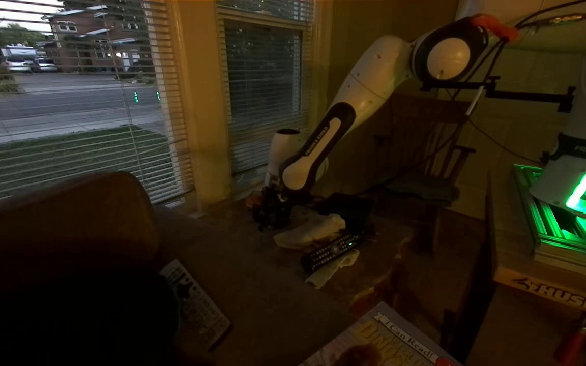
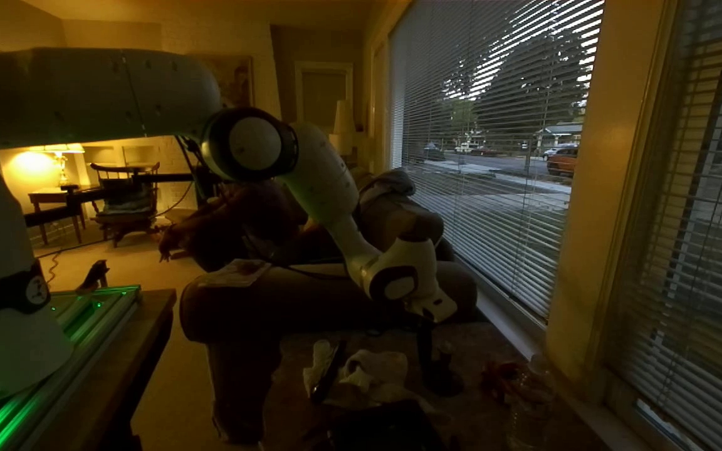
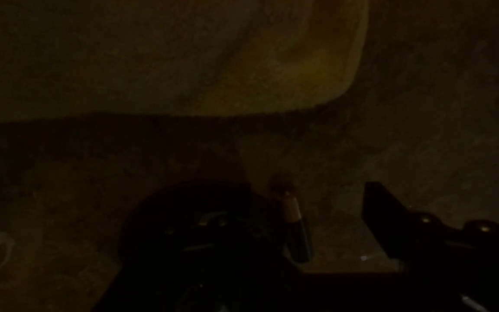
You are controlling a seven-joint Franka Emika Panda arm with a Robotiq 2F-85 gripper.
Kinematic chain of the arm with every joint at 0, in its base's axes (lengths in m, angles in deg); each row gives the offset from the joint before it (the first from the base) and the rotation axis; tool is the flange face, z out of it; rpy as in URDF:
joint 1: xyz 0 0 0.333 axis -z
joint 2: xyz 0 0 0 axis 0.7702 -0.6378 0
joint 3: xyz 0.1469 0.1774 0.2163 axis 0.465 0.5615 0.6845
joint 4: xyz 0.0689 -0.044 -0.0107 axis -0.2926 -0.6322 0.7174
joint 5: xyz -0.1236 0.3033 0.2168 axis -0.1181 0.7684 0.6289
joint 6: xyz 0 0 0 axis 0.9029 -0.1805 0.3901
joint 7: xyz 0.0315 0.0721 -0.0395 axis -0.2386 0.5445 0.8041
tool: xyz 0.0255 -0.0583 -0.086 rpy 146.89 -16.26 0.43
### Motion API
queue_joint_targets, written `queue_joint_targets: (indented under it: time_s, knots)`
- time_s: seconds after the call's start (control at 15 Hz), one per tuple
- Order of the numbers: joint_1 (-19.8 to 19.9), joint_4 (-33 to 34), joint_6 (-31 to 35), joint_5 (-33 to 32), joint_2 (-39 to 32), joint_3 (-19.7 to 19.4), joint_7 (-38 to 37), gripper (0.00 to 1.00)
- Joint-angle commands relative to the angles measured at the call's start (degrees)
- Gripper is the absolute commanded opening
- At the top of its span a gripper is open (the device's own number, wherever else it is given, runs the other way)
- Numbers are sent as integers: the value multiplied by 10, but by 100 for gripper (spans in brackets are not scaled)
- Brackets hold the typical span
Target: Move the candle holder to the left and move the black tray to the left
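While hanging low over the mottled brown tabletop (image 3: 448, 121), holds the two black fingers (image 3: 378, 212) of the black Robotiq gripper (image 3: 310, 193) well apart. Leaves a strip of bare tabletop between the fingertips and the rounded edge of the crumpled off-white cloth (image 3: 232, 65). Has the brown upholstered sofa arm (image 2: 329, 294) to one side of the gripper, the pale windowsill (image 2: 516, 329) to another and, short of the sill, a small red object (image 2: 492, 379) of unclear form. Toward the white robot base (image 1: 552, 183), offers the cloth, then a long black remote control (image 1: 331, 251), then the tabletop's edge. See the dark candle holder (image 2: 449, 383) right by the gripper in an exterior view, upright on a broad round base, with finer detail lost in gloom; cannot tell about contact. Find a small cylinder (image 3: 295, 227), copper-toned at one end and dark at the other, between the fingers in the wrist view. Note the black rectangular tray (image 2: 386, 429), apart from the gripper on the side away from the sofa arm.
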Motion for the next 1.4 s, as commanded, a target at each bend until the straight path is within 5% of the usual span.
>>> queue_joint_targets:
  time_s: [0.0,0.67,1.2,1.33]
  knots:
    - [5,47,-17,-1,-27,4,13,70]
    - [4,79,-42,-5,-40,5,21,57]
    - [6,71,-48,-5,-34,8,35,21]
    - [7,68,-55,-5,-33,12,40,22]
